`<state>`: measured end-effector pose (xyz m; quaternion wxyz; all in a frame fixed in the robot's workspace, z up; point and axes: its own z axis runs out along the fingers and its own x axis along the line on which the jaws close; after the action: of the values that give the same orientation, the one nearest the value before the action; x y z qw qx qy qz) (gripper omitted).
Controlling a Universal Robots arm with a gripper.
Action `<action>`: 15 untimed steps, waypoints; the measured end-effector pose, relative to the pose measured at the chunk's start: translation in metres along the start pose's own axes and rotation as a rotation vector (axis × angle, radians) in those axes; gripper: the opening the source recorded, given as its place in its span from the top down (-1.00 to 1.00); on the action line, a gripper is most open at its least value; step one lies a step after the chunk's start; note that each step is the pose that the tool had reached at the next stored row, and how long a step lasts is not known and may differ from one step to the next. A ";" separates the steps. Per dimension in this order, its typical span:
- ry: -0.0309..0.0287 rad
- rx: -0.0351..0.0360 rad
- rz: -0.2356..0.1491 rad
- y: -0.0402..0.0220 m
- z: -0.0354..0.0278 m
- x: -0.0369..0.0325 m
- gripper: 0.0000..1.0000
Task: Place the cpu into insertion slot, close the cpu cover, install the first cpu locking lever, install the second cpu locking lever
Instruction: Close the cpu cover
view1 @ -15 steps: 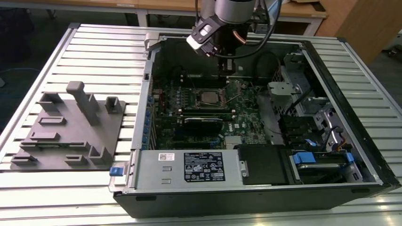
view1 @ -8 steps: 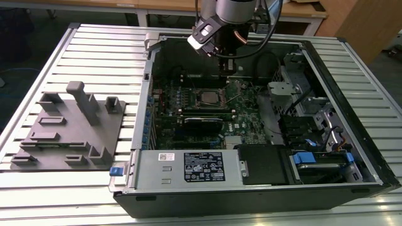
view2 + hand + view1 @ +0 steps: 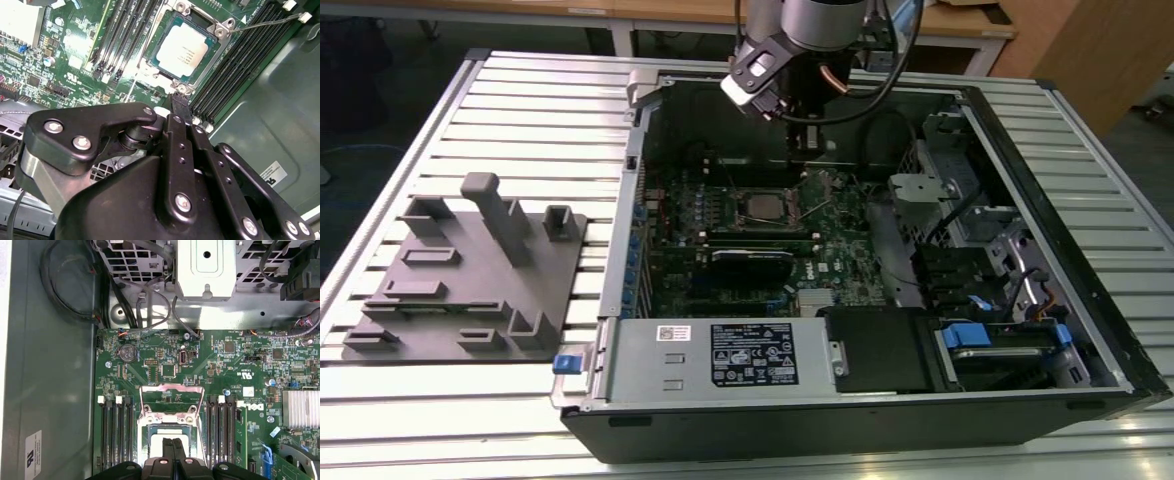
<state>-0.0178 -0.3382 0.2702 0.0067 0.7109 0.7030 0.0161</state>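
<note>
The cpu, a silvery square chip, lies in the insertion slot on the green circuit board inside the open computer case. In the first wrist view the cpu cover, a thin metal frame with a window, stands tilted up off the chip. A thin wire locking lever sticks out free beside the socket. My gripper hangs just above the socket's edge, its two black fingers pressed together with nothing between them. In the exterior view the gripper is over the board behind the socket.
Black memory slots flank the socket on both sides. A drive cage and cables fill the case on the exterior view's right, with the power supply at the front. A grey fixture sits on the table at the exterior view's left.
</note>
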 end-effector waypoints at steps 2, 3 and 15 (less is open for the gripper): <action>0.0000 0.0000 0.000 0.0006 0.0000 0.0000 0.80; -0.0001 0.0000 0.000 0.0009 0.0000 0.0000 0.80; -0.0001 0.0000 0.000 0.0047 0.0001 0.0000 0.80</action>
<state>-0.0131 -0.3382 0.2702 0.0067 0.7110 0.7030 0.0160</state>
